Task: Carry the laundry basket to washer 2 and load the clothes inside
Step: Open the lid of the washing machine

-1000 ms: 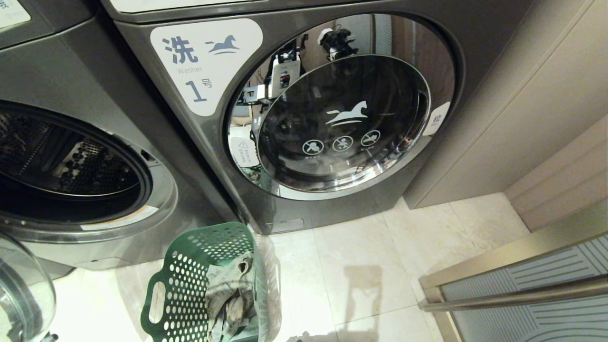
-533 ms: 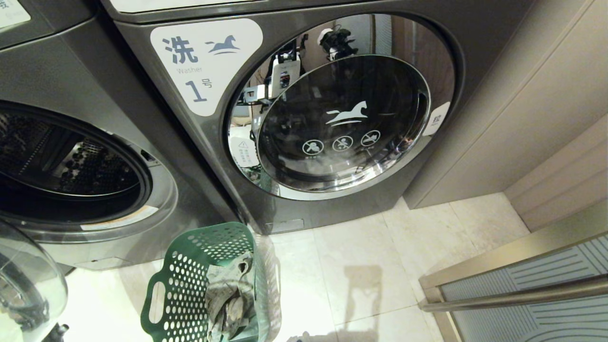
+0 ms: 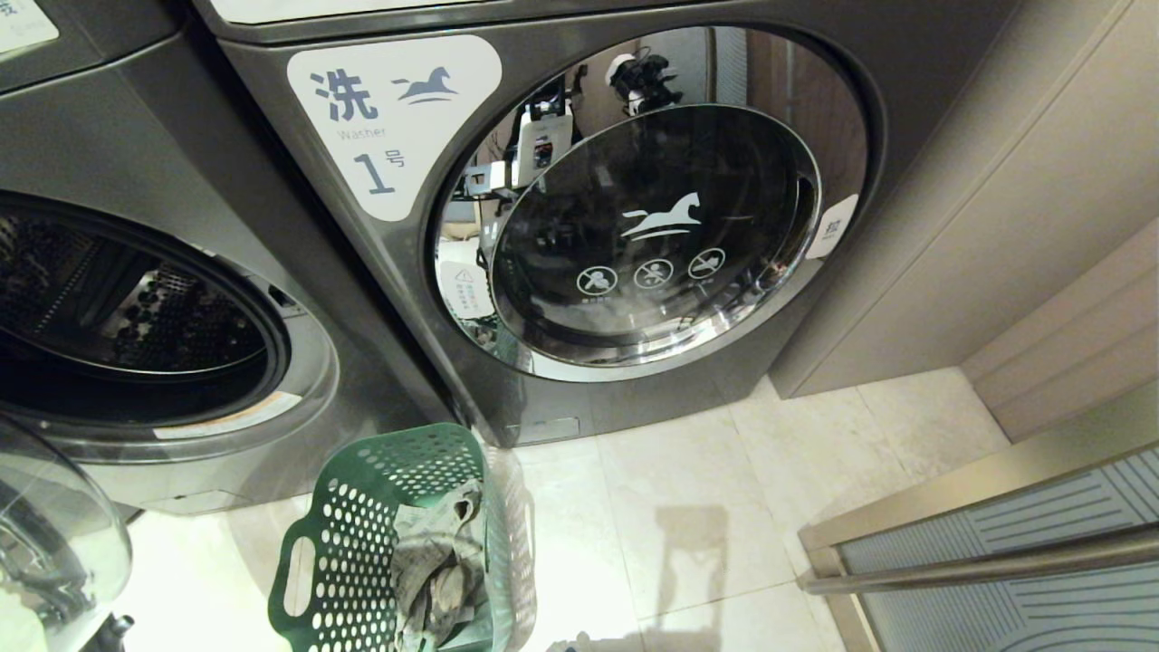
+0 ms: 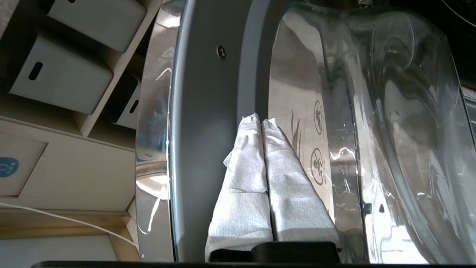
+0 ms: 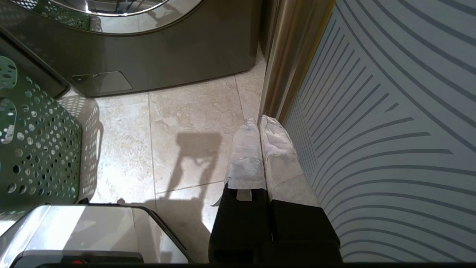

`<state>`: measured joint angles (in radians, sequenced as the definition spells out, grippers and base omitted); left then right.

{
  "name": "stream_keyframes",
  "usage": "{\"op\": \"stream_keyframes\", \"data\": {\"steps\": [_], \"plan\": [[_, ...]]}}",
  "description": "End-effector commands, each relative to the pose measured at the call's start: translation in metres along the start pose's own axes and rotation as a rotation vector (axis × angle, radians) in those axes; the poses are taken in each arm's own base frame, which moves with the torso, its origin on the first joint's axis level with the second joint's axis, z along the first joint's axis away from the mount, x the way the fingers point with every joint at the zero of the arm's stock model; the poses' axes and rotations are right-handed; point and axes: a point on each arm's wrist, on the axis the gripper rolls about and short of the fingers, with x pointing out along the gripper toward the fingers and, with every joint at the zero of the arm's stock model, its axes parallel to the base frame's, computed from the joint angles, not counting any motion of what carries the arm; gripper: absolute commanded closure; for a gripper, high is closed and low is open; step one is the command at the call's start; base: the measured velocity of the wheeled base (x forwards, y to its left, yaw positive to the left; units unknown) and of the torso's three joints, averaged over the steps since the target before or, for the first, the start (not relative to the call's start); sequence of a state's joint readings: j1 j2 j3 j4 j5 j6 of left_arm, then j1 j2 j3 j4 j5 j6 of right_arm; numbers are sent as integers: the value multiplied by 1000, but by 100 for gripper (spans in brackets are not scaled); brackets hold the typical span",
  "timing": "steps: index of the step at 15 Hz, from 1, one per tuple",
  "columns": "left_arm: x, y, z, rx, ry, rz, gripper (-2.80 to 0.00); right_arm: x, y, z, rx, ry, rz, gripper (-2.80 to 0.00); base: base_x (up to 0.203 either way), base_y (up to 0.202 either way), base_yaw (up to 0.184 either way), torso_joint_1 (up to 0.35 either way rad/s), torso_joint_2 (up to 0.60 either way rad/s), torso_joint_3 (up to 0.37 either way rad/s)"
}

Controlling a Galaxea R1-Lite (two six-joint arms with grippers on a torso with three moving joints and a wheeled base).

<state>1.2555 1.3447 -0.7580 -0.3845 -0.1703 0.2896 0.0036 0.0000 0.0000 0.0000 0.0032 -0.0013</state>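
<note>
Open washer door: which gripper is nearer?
Left. The left gripper is shut, tips at the door; the right gripper, also shut, hangs over floor tiles.

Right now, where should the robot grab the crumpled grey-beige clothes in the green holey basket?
Probably the raised top fold of the crumpled grey-beige clothes, coming straight down through the open top of the green perforated plastic basket. The walls block any sideways reach, and the bunched ridge gives closing fingers something to pinch.

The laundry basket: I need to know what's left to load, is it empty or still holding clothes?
Not empty. The laundry basket holds the clothes, bundled inside.
</note>
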Motion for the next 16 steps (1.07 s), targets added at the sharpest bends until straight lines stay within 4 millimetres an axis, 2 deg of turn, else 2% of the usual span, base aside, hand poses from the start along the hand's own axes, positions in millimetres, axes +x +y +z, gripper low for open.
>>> {"op": "stream_keyframes", "data": {"steps": [1, 5, 10, 16], "plan": [[0, 4, 5, 11, -31, 52, 0, 0, 0, 0, 0, 2, 2, 0, 0, 0, 0, 0, 0, 0], [15, 11, 5, 10, -11, 191, 0, 0, 0, 0, 0, 2, 1, 0, 0, 0, 0, 0, 0, 0], [40, 22, -8, -3, 64, 213, 0, 0, 0, 0, 0, 2, 1, 0, 0, 0, 0, 0, 0, 0], [80, 58, -10, -19, 86, 293, 0, 0, 0, 0, 0, 2, 1, 0, 0, 0, 0, 0, 0, 0]]}}
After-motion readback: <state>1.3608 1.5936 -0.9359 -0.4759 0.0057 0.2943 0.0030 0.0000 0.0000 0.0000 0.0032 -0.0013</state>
